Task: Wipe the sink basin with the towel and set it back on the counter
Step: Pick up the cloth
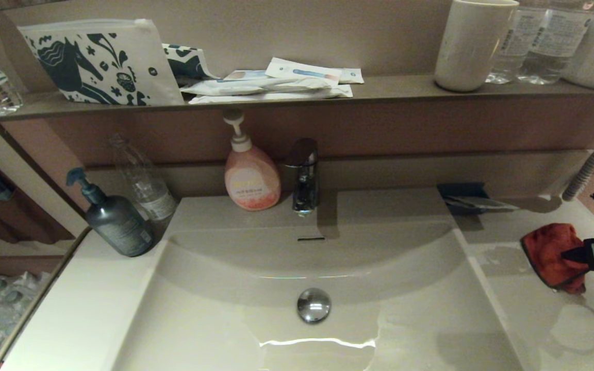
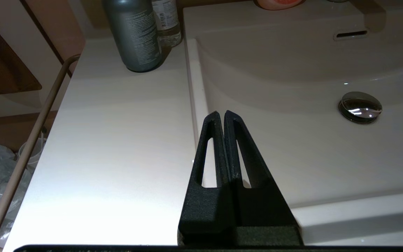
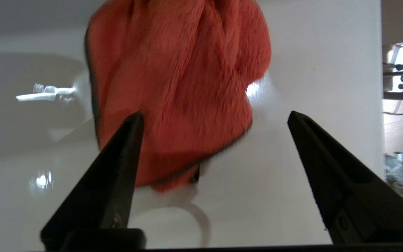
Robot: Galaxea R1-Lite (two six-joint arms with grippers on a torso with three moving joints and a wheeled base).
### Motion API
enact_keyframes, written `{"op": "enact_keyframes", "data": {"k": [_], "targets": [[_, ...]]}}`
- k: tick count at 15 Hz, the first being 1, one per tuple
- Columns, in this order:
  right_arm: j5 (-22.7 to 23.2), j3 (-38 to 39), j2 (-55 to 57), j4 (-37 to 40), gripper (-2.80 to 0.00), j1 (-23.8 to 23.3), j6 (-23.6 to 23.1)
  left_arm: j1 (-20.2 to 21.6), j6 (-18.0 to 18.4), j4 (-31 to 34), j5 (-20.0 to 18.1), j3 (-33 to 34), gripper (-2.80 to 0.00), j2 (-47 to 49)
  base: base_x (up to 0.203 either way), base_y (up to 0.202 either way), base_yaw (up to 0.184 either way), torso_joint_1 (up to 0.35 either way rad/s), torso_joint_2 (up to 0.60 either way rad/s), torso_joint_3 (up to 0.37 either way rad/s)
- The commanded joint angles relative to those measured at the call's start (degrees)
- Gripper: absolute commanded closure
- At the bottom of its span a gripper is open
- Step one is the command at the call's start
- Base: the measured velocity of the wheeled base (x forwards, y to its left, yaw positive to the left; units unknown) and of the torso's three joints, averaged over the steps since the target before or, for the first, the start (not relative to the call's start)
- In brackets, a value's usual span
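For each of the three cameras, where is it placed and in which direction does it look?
Head view: from the robot's head, looking forward and down at the sink basin, shelf and faucet; the right gripper shows at the right edge beside the towel.
Left wrist view: behind the shut left gripper, over the counter at the basin's left rim.
Right wrist view: behind the open right gripper, facing the towel.
Shared: head and left wrist views both show the drain stopper.

Open sink basin, bottles crowding its left back corner
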Motion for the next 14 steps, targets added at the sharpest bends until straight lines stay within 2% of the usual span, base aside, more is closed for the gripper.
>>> {"op": "enact_keyframes", "data": {"k": [1,7,11,12,14], "targets": [[0.31,-1.62,2.75,-1.16,-2.80,0.01,1.21,0.02,0.02,-0.01,-0.01,0.00,0.00,0.07,0.000,0.000,0.000,0.000,0.00,0.000],[1.69,-3.10,6.75,-3.66,-2.80,0.83,2.51,0.02,0.02,-0.01,-0.01,0.00,0.00,0.07,0.000,0.000,0.000,0.000,0.00,0.000],[1.70,-4.06,10.18,-6.52,-2.80,2.29,7.11,0.02,0.02,-0.01,-0.01,0.00,0.00,0.07,0.000,0.000,0.000,0.000,0.00,0.000],[1.70,-4.02,10.13,-6.58,0.00,2.90,7.32,0.02,0.02,-0.01,-0.01,0.00,0.00,0.07,0.000,0.000,0.000,0.000,0.00,0.000],[1.68,-4.02,9.66,-6.58,0.00,3.51,8.37,0.02,0.02,-0.01,-0.01,0.00,0.00,0.07,0.000,0.000,0.000,0.000,0.00,0.000]]}}
